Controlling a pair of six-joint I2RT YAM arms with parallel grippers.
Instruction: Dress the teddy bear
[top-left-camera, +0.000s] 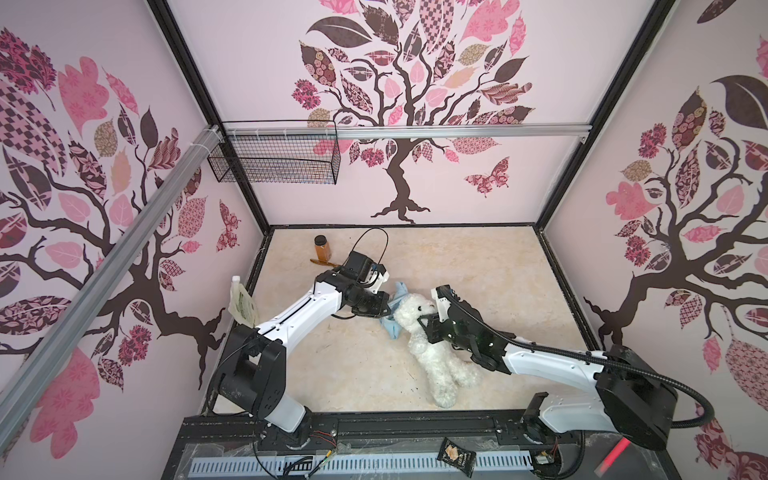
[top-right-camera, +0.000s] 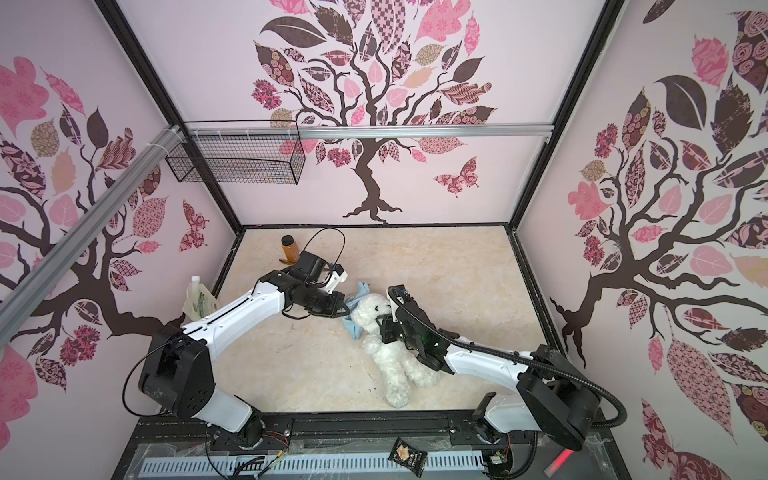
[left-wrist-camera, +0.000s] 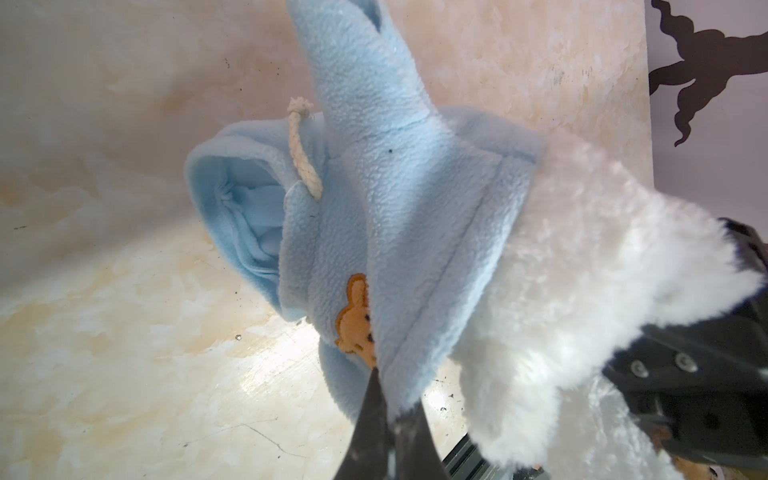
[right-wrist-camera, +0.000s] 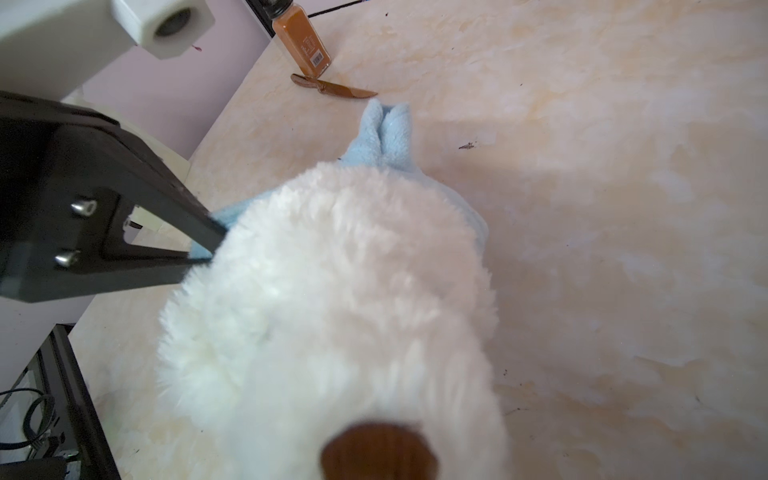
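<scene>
Front rail: a black snack packet (top-left-camera: 457, 455) lies on the frame, nearer than the table (top-left-camera: 478, 266).
Teddy bear: the teddy bear (top-left-camera: 432, 353) lies on the table just right of centre, legs toward the near edge and head toward the far left, between the two grippers.
Right gripper: the right gripper (top-left-camera: 424, 323) reaches in from the right and presses into the fur at the bear's face. Its fingertips are hidden, so I cannot tell whether it is clenched.
Left gripper: the left gripper (left-wrist-camera: 384, 399) comes from the left with jaws pinched together on the hem of the shirt.
Shirt: the light blue hooded shirt (left-wrist-camera: 395, 187), with an orange bear patch (left-wrist-camera: 355, 328) and a cream cord (left-wrist-camera: 301, 153), sits against the far-left side of the bear's head, hem touching the fur.
Left edge: a pale pouch (top-left-camera: 242, 305) leans at the wall.
Far left: a brown knife (right-wrist-camera: 332, 88) lies just beside a spice jar (right-wrist-camera: 305, 41).
Back wall: a wire basket (top-left-camera: 274, 160) hangs from the rail.
</scene>
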